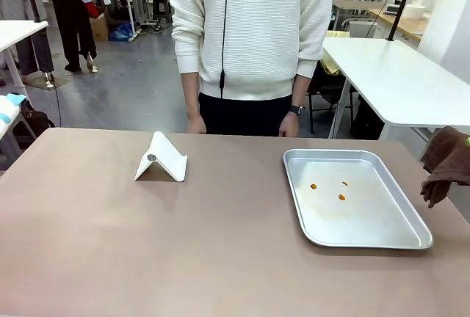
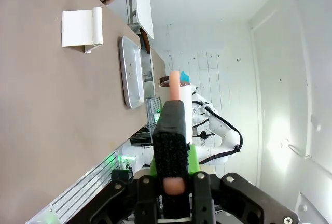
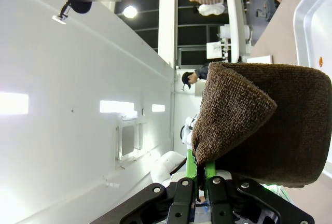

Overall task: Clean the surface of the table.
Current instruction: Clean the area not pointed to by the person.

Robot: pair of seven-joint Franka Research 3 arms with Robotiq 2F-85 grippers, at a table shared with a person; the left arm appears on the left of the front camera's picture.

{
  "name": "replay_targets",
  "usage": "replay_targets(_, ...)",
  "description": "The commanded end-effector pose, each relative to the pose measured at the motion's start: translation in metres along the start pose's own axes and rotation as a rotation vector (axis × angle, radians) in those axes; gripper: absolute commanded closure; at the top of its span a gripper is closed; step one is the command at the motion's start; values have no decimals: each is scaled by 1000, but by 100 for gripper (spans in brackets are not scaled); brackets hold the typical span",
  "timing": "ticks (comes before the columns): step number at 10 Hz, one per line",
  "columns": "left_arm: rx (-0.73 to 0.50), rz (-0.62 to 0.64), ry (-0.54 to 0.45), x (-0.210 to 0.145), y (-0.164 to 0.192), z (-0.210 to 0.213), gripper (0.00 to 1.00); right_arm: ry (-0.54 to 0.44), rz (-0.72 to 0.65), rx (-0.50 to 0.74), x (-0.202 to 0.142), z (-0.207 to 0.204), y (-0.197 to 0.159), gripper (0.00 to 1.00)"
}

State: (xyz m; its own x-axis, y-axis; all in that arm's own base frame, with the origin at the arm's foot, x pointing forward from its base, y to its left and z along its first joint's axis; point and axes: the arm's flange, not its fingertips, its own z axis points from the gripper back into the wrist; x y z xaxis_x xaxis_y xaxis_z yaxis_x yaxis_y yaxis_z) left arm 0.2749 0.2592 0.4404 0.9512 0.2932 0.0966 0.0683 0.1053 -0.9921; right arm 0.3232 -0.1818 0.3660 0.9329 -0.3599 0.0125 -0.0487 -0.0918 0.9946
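Observation:
The taupe-brown table point(image 1: 147, 243) stretches across the front view, with a person standing at its far edge. At the table's right edge hangs a brown cloth point(image 1: 446, 163). The right wrist view has my right gripper point(image 3: 199, 169) shut on this cloth point(image 3: 259, 120), which is folded over and held off the table point(image 3: 280, 27). My left gripper point(image 2: 174, 167) is shut on a black brush-like tool point(image 2: 168, 125) with a peach-coloured handle, held away from the table point(image 2: 41, 105).
A steel tray point(image 1: 356, 196) with small orange spots point(image 1: 342, 197) lies at the right of the table. A white folded stand point(image 1: 161, 159) sits left of centre. The person's hands point(image 1: 196, 122) rest by the far edge.

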Motion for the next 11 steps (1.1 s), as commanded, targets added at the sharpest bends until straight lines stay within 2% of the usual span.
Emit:
replay_targets(1,-20,9,-15,-1,-4,-4,78,2,-6,-8,-3,0,5,100)
replay_targets(8,-20,9,-15,-1,-4,-4,78,2,-6,-8,-3,0,5,100)
replay_targets(9,-20,9,-15,-1,-4,-4,78,0,0,0,0,0,0,93)
replay_targets(10,-20,9,-15,-1,-4,-4,78,-25,15,-92,2,-7,11,93)
replay_targets(11,-20,9,-15,-1,-4,-4,78,20,52,-199,7,-28,23,93)
